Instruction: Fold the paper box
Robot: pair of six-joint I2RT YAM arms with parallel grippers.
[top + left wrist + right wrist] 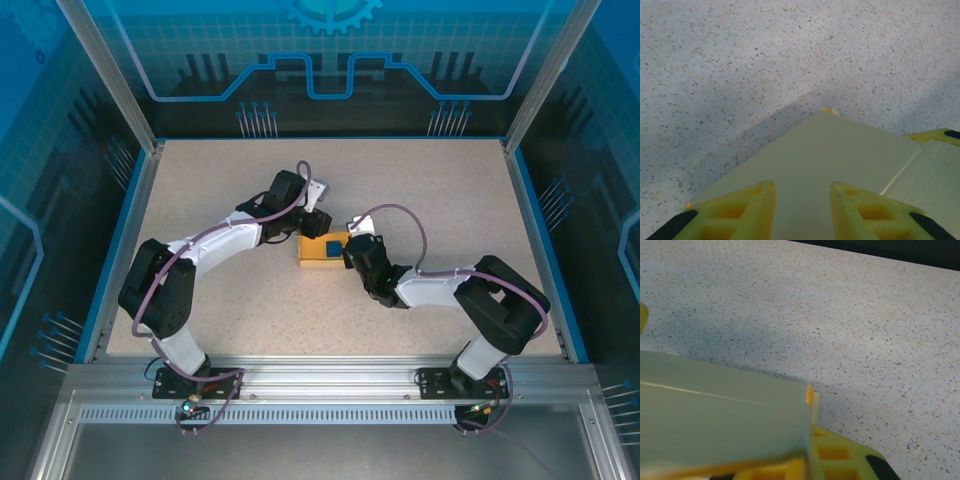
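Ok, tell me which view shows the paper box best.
Top external: the paper box is held above the table, most of its outline visible. The left wrist and right wrist views give close-up pale panels with a crease, not its shape.

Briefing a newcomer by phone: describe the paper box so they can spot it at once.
Start from the speckled beige table with the blue border. Held above its middle is the paper box. It is the pale yellow rectangular piece, far larger than the tiny blue cube seen at its right end.
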